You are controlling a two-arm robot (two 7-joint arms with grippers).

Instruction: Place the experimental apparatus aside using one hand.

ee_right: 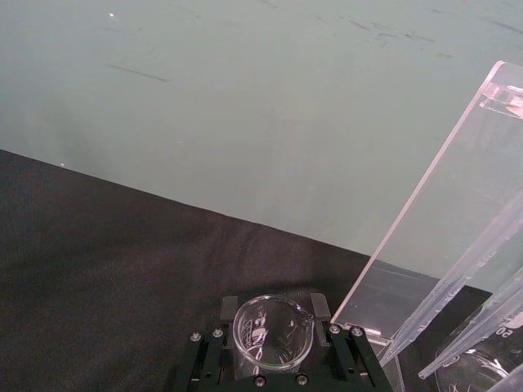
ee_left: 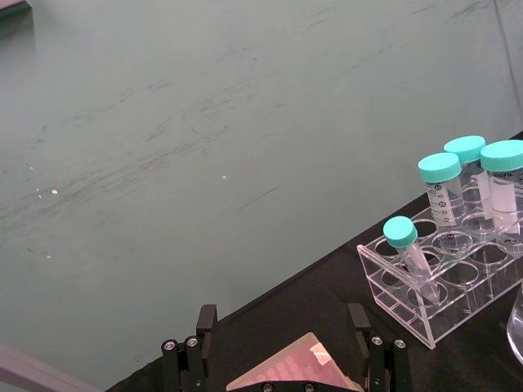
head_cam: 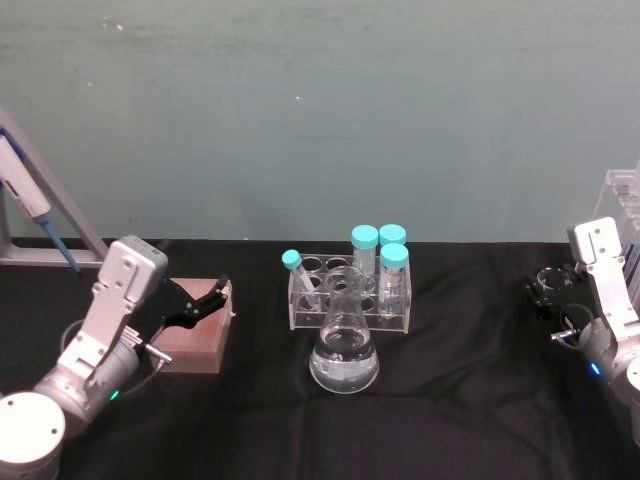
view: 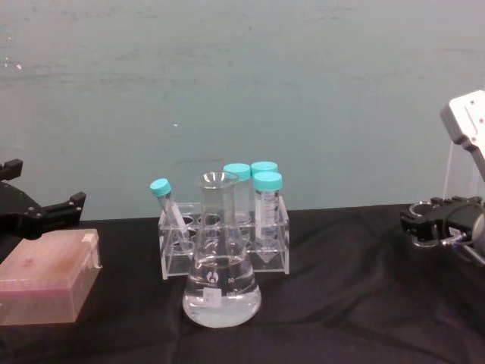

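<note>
— Nearest us stands the conical flask (view: 220, 284), clear liquid in its base, mid-way across the black tabletop (head_cam: 470, 390). What's behind it?
— Just behind it, a clear rack (head_cam: 300, 318) of teal-capped tubes (head_cam: 394, 275), one tube leaning left.
— And the right hand (ee_right: 274, 304)?
— On the far right, held level and pointing toward the far wall, fingers closed narrowly around the small glass beaker (ee_right: 272, 343). Its silver wrist, blue light lit, comes in from the right edge under a grey bracket. Whether the beaker clears the cloth, I cannot tell.
— The pipette stand (ee_right: 425, 237)?
— Upright just right of that beaker, long pipettes (ee_right: 478, 306) leaning inside.
— The left hand (ee_left: 282, 320)?
— On the left, fingers wide, hovering over a pink box (view: 45, 284), arm bent up from the near-left corner.
</note>
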